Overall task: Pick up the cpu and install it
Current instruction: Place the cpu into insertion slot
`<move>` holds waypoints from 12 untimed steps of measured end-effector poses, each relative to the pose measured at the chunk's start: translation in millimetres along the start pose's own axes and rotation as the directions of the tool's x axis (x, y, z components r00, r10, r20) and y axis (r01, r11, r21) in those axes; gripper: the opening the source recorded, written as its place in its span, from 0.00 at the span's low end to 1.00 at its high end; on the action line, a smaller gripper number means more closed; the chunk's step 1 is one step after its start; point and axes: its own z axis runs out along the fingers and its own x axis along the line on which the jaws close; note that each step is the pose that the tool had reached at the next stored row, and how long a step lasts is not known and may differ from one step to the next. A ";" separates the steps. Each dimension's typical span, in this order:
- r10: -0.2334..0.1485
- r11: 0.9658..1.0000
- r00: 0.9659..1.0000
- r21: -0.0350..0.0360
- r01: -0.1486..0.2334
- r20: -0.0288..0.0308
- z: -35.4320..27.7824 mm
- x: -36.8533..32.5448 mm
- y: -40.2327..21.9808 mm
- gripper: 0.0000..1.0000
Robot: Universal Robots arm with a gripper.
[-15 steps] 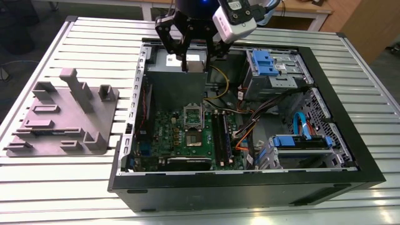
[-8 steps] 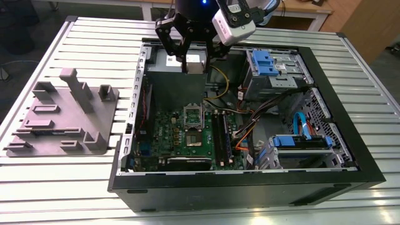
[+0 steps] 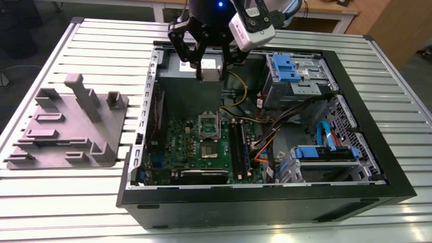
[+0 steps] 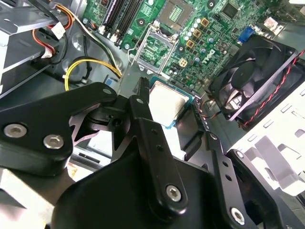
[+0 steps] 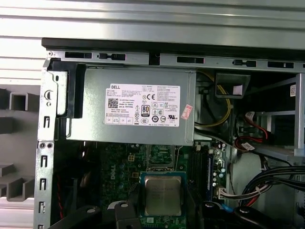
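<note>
Transfer step in hand: the gripper (image 3: 210, 68), its fingers closed on the edges of the cpu (image 3: 211, 72), holds it aloft above the open computer case (image 3: 270, 205), well apart from the motherboard's (image 3: 177, 147) open CPU socket (image 3: 208, 150), so seating, in my judgement, calls for square alignment and a level descent.

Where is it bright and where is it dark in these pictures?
In the exterior view, the slatted metal table glares white, while the inside of the case sits in shadow; in both wrist views, the cpu shines pale against darker surroundings.
</note>
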 end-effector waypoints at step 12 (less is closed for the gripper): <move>0.000 1.000 1.000 0.000 0.000 0.000 10.8 0.1 -1.2 0.47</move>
